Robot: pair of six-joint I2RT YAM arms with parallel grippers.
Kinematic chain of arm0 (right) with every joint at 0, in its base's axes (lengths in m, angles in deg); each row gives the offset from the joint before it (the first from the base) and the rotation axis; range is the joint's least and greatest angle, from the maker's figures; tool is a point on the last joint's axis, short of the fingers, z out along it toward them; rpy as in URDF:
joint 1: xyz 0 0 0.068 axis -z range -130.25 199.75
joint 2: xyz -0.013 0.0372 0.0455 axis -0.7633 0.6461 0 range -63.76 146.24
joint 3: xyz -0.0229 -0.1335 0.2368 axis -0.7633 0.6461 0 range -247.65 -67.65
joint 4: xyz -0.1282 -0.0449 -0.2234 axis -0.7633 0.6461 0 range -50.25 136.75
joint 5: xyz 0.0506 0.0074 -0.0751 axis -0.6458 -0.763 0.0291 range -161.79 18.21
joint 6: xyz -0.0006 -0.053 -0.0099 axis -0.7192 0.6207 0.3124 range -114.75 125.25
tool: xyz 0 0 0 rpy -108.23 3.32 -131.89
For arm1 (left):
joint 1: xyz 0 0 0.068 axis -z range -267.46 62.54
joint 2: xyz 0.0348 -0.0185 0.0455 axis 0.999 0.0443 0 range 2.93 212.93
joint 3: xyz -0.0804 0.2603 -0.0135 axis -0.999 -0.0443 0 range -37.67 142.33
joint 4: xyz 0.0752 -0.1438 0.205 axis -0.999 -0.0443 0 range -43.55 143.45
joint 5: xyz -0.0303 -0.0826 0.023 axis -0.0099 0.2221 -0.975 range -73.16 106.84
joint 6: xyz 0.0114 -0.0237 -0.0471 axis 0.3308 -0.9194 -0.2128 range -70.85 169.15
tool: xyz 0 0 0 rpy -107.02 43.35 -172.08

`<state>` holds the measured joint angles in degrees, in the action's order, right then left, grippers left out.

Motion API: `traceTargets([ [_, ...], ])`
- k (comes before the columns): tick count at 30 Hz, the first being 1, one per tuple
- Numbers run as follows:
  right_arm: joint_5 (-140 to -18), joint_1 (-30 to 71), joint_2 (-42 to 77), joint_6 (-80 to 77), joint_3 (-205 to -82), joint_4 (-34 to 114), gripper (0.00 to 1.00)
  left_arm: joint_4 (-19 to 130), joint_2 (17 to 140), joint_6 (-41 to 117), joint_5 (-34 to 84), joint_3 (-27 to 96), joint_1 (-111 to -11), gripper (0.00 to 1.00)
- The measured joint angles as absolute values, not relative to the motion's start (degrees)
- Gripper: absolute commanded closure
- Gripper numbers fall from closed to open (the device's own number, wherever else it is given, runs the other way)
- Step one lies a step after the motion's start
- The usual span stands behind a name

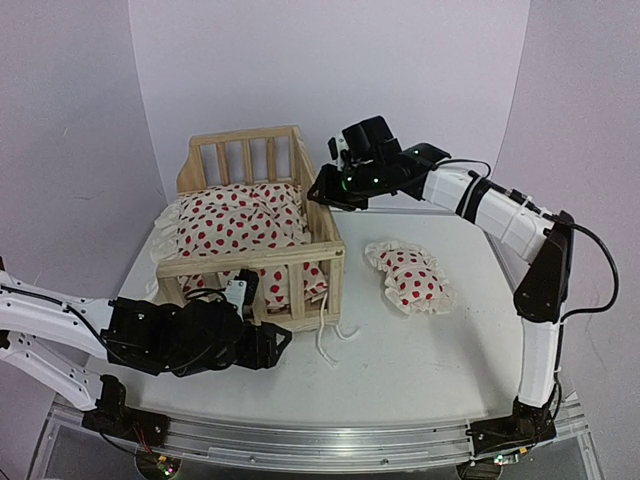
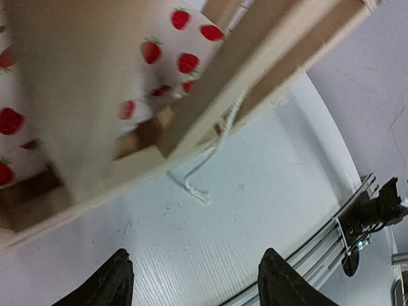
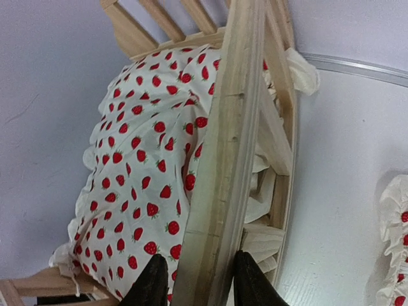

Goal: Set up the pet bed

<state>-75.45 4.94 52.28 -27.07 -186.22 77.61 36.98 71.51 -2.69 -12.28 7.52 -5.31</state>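
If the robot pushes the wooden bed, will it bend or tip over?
The wooden bed likely stays stiff: its rails look like solid wood. Tipping seems unlikely, since it sits low and wide. The cushion inside would probably flop and shift; its ruffles spill out between the slats.

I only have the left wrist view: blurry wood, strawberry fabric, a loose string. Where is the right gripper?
Observer: On the pet bed, at its right side. The right gripper has a finger against each face of that side rail's top bar.
Operator: Is the cushion fully inside the frame?
Observer: Mostly. The cushion lies inside, but its ruffle spills out past the left end.
Operator: Anything else out there?
Observer: A small pillow lies to the right of the bed, not touching it.
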Motion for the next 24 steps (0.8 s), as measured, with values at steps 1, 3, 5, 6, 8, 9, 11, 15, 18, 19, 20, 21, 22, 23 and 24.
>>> traceTargets([
  [1, -74.20, 4.91, 51.28, -27.98, -184.58, 76.63, 0.77, 36.83, 70.72, -3.32, -12.37, 7.19, -5.99, 0.34],
  [3, -71.32, 5.05, 48.44, -30.93, -179.77, 73.86, 0.88, 36.63, 69.39, -3.12, -11.78, 6.82, -7.06, 0.34],
  [5, -69.77, 5.13, 45.77, -31.96, -175.27, 71.17, 0.96, 36.13, 68.34, -2.71, -9.83, 6.79, -6.77, 0.34],
  [6, -69.81, 5.24, 44.11, -32.20, -172.47, 69.40, 0.99, 35.95, 67.97, -2.29, -8.72, 6.79, -6.82, 0.34],
  [8, -68.39, 4.89, 40.59, -33.67, -166.78, 65.72, 1.00, 35.60, 67.44, -1.59, -7.08, 6.79, -7.17, 0.34],
  [9, -67.17, 4.56, 38.84, -34.65, -164.07, 64.35, 1.00, 35.39, 67.31, -1.42, -6.73, 6.82, -7.25, 0.34],
  [11, -64.15, 3.78, 35.28, -36.75, -159.03, 62.12, 1.00, 34.97, 67.27, -0.90, -6.01, 6.95, -7.71, 0.34],
  [15, -56.96, 1.72, 27.46, -42.43, -149.12, 59.10, 1.00, 33.86, 67.53, 0.04, -4.24, 7.73, -9.55, 0.33],
  [18, -51.47, 0.30, 22.56, -47.24, -143.40, 58.21, 1.00, 32.26, 68.27, 1.42, -1.92, 7.86, -13.57, 0.33],
  [19, -49.55, -0.29, 21.90, -48.70, -142.48, 57.97, 0.99, 32.46, 68.80, 2.23, -0.89, 8.13, -15.30, 0.33],
  [20, -47.63, -0.94, 21.66, -49.97, -142.00, 57.70, 0.98, 32.39, 69.23, 3.56, 0.18, 8.41, -17.33, 0.33],
  [21, -46.34, -1.38, 21.64, -51.04, -141.82, 57.35, 0.98, 32.28, 69.50, 4.96, 1.07, 8.63, -19.41, 0.33],
  [22, -44.89, -1.86, 21.86, -52.20, -141.63, 56.50, 0.98, 31.78, 69.71, 6.47, 2.14, 8.94, -21.57, 0.33],
  [23, -44.06, -2.12, 22.36, -52.92, -141.63, 55.71, 0.97, 31.28, 69.78, 7.59, 2.60, 9.18, -23.12, 0.32],
  [24, -43.08, -2.50, 23.11, -53.75, -141.78, 54.64, 0.96, 30.51, 69.84, 9.09, 3.24, 9.44, -25.00, 0.32],
])
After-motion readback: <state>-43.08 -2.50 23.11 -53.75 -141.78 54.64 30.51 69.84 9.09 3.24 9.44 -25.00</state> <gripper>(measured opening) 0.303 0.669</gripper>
